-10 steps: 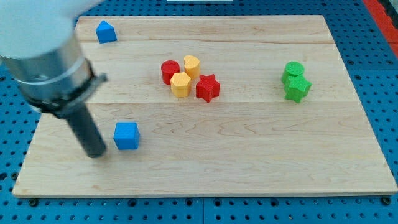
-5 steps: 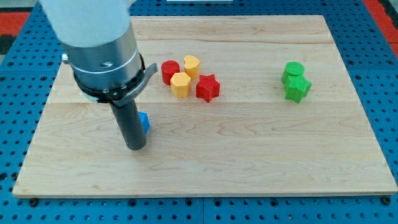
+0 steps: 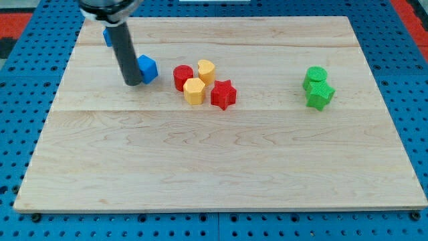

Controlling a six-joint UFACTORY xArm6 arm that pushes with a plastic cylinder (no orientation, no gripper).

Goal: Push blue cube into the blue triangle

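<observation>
Now blue cube (image 3: 147, 68) sits upper left, shoved up from lower desk (image 3: 221, 174); my tip (image 3: 133, 83) touches its left. Blue triangle (image 3: 106, 35) near, half-hidden. No hand fitted.

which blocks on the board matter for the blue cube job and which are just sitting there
Part of the job:
- small blue cube, just to the view's right of my tip
- small blue triangle block, mostly hidden behind the rod, near the view's top left

Just lying about:
- red cylinder
- red star
- yellow hexagon block
- yellow heart
- green cylinder
- green star
</observation>
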